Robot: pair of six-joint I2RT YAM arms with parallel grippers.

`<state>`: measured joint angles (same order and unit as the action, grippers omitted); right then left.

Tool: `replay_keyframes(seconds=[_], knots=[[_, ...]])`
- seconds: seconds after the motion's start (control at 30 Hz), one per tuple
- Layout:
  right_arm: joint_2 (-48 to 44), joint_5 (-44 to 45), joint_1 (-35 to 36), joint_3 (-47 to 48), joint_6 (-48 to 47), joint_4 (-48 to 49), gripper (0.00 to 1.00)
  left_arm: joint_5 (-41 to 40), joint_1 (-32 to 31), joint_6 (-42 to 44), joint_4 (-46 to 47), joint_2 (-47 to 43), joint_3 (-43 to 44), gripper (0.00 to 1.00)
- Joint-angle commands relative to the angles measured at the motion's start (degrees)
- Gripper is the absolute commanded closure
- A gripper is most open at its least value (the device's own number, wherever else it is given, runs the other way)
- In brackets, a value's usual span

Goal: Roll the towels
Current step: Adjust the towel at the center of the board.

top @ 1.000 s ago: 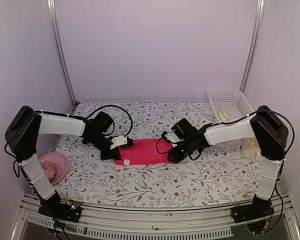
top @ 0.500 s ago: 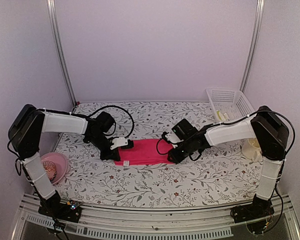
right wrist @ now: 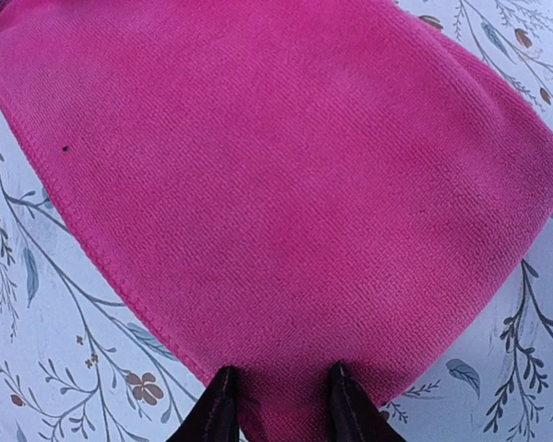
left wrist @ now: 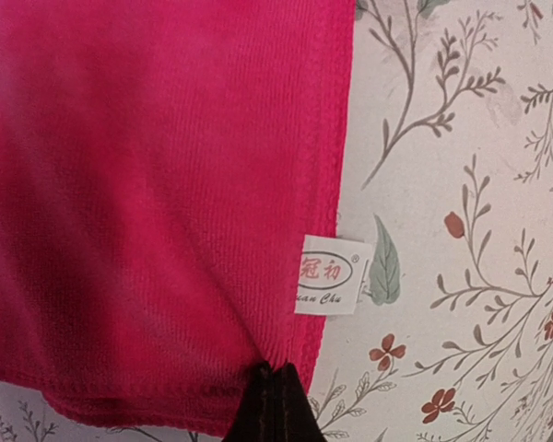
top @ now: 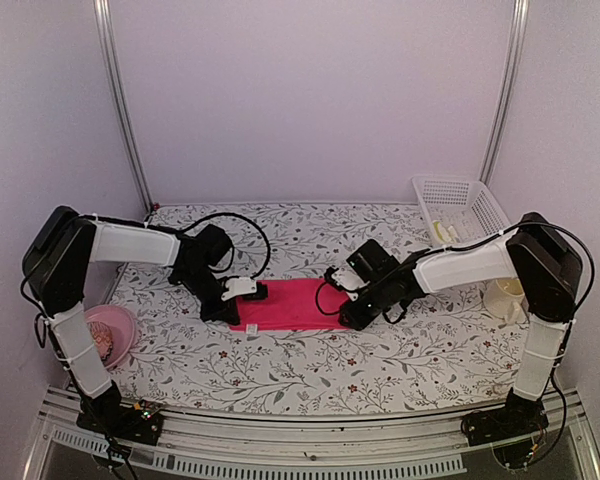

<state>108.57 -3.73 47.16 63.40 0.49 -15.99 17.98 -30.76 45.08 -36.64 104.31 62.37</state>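
Top external | left end effector clamped on pink towel (top: 290, 303), right end effector part open at opposite end | bowl (top: 126, 324), basket (top: 458, 183) aside

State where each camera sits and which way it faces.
Top external: above and behind left arm and right arm, facing down over the table; both show.
Left wrist: faces down at the pink towel and its label; left gripper pinches the hem.
Right wrist: faces down at the towel's other end; right gripper straddles it.
Shared: all three show the pink towel.
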Motion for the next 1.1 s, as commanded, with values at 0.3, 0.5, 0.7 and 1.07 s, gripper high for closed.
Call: replay_keyframes(seconds=[0.3, 0.5, 0.7, 1.07], knots=[[-1.7, 0.8, 0.0, -4.2, -3.6, -9.4, 0.70, 0.8, -0.6, 1.5, -6.5, 3.9, 3.1, 1.00], [-3.1, -0.3, 0.0, -4.0, -4.7, -10.3, 0.64, 0.4, -0.5, 1.1, -6.6, 3.4, 3.4, 0.77], [-6.6, -2.0, -0.6, -2.1, -4.7, -10.3, 0.53, 2.3, 1.2, 0.8, -7.8, -0.5, 6.0, 0.37], [-8.9, -5.0, -7.5, 1.7, 2.5, -3.1, 0.64, 6.4, 7.2, -10.9, 3.2, -0.1, 13.4, 0.55]])
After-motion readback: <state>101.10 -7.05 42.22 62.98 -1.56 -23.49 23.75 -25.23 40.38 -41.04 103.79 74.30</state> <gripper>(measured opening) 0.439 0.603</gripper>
